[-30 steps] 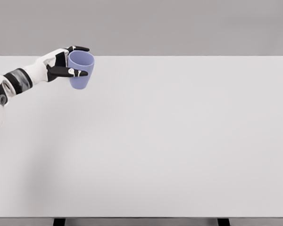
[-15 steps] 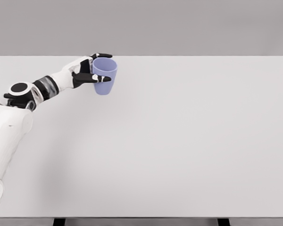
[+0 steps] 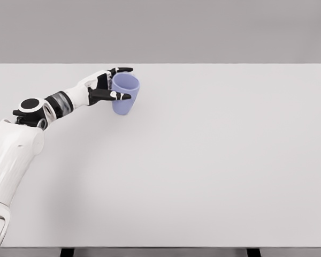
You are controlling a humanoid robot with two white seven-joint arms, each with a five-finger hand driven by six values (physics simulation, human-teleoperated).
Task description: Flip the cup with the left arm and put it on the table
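Since a second ago, the left arm (image 3: 21,139) has been swinging out over the table (image 3: 214,160), carrying its load steadily rightward and a little nearer; more of the white upper arm and the shoulder joint is now showing at the lower left than before. Taking things from the biggest down: the table is spreading wide and pale to the right of the hand and below it, with nothing else lying on it that I can see. The arm is reaching from the lower left corner up and across, elbow bent, forearm stretching toward the far left part of the tabletop. At its end the left hand (image 3: 104,88) is gripping the cup (image 3: 124,95), one dark finger hooking over the far rim and another lying straight across the near side, so the blue wall is pinched between them. The cup is sitting just right of the palm, mouth up and tilting slightly, its narrower base pointing down. Whether that base is touching the table or hanging just above it I cannot tell; no clear shadow is showing under it. As I am judging it, the flip is already done, since the opening is facing upward, and the carrying is well along. What is remaining is the setting down and the letting go, with the fingers coming off without tipping it. The right arm is not showing anywhere.
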